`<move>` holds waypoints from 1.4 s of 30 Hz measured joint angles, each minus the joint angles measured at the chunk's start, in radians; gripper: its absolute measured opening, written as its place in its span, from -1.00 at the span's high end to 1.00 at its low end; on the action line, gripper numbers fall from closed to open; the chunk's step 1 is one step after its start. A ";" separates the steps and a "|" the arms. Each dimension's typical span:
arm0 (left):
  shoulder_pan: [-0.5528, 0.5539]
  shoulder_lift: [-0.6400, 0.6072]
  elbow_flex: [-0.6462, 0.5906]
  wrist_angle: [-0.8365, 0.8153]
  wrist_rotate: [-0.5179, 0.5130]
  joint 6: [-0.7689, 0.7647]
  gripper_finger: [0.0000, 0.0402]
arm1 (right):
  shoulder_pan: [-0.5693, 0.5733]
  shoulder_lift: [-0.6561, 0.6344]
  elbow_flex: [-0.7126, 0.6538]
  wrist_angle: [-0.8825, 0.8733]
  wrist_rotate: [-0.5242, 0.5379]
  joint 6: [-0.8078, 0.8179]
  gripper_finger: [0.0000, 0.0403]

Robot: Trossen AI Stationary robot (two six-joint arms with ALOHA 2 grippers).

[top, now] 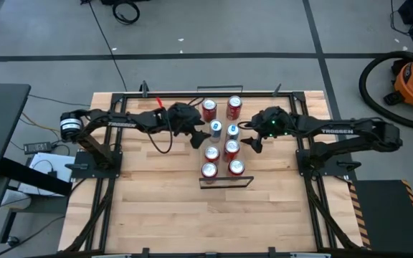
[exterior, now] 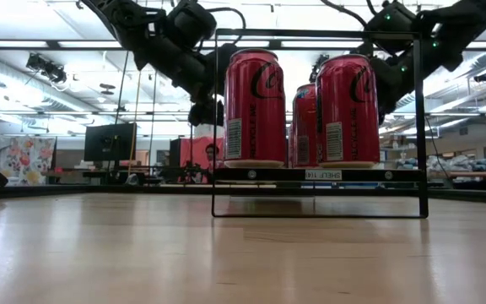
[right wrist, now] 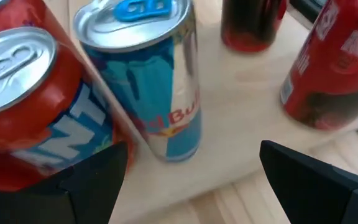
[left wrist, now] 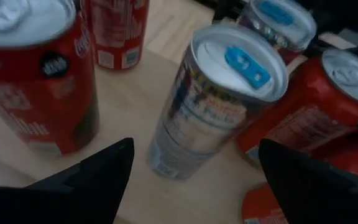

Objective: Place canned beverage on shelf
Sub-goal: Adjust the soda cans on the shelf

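Shelf sits mid-desk, carrying red cans in two rows; two red cola cans stand at its near end between the black wire rails. Two slim blue-tabbed energy drink cans stand among the red ones farther back, and two more red cans at the far end. Left gripper hovers beside one slim can, jaws wide, holding nothing. Right gripper faces the other slim can, jaws wide, empty. Open desk lies toward the near edge.

shelf: light-wood board, black wire rails | cans: eight upright, two red at the front
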 joint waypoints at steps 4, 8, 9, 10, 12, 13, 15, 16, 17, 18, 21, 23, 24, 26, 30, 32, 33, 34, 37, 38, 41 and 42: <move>0.009 -0.016 0.001 -0.006 0.000 0.009 -0.78 | 0.010 0.032 -0.023 0.051 -0.001 0.000 -0.86; 0.011 -0.016 0.001 -0.015 0.000 0.017 -0.78 | 0.017 0.080 -0.023 0.091 -0.001 0.004 -0.86; 0.011 -0.016 0.001 -0.010 0.000 0.018 -0.78 | 0.021 0.094 -0.024 0.103 -0.002 0.004 -0.86; 0.011 -0.016 0.001 -0.009 0.000 0.019 -0.78 | 0.025 0.110 -0.024 0.127 -0.002 0.007 -0.86; 0.011 -0.016 0.001 -0.012 0.000 0.021 -0.78 | 0.031 0.135 -0.024 0.154 -0.002 0.018 -0.86; 0.011 -0.016 0.001 -0.012 0.000 0.021 -0.78 | 0.033 0.148 -0.024 0.167 -0.002 0.026 -0.86; 0.011 -0.016 0.001 -0.013 0.000 0.021 -0.78 | 0.037 0.172 -0.024 0.187 0.000 0.040 -0.86; 0.011 -0.016 0.001 -0.015 0.000 0.021 -0.78 | 0.037 0.182 -0.024 0.193 0.003 0.044 -0.86; 0.011 -0.016 0.001 -0.014 0.000 0.021 -0.78 | 0.037 0.192 -0.024 0.204 0.003 0.045 -0.86; 0.011 -0.016 0.001 -0.015 0.000 0.021 -0.78 | 0.037 0.202 -0.023 0.211 0.006 0.046 -0.86; 0.011 -0.016 0.001 -0.016 0.000 0.021 -0.78 | 0.037 0.222 -0.023 0.215 0.020 0.056 -0.86; 0.011 -0.016 0.001 -0.016 0.000 0.021 -0.78 | 0.034 0.223 -0.023 0.212 0.034 0.060 -0.86; 0.011 -0.016 0.001 -0.016 0.000 0.021 -0.78 | 0.033 0.223 -0.023 0.215 0.038 0.059 -0.86; 0.011 -0.016 0.001 -0.017 0.000 0.021 -0.78 | 0.028 0.220 -0.023 0.215 0.055 0.058 -0.86; 0.011 -0.016 0.001 -0.017 0.000 0.021 -0.78 | 0.010 0.218 -0.023 0.215 0.068 0.051 -0.86; 0.011 -0.016 0.001 -0.017 0.000 0.020 -0.78 | 0.000 0.218 -0.023 0.215 0.071 0.034 -0.86; 0.011 -0.016 0.001 -0.017 0.000 0.020 -0.78 | -0.006 0.218 -0.023 0.215 0.076 0.027 -0.86; 0.011 -0.016 0.001 -0.017 0.000 0.020 -0.78 | -0.011 0.218 -0.023 0.215 0.082 0.021 -0.86; 0.009 -0.015 0.002 -0.022 0.002 0.020 -0.78 | -0.033 0.218 -0.023 0.215 0.085 0.001 -0.86; 0.009 -0.015 0.002 -0.027 0.003 0.019 -0.78 | -0.038 0.218 -0.023 0.214 0.085 -0.004 -0.86; 0.009 -0.015 0.002 -0.039 0.004 0.016 -0.78 | -0.052 0.218 -0.023 0.214 0.081 -0.014 -0.86; 0.009 -0.015 0.002 -0.038 0.004 0.016 -0.78 | -0.054 0.218 -0.023 0.213 0.076 -0.017 -0.86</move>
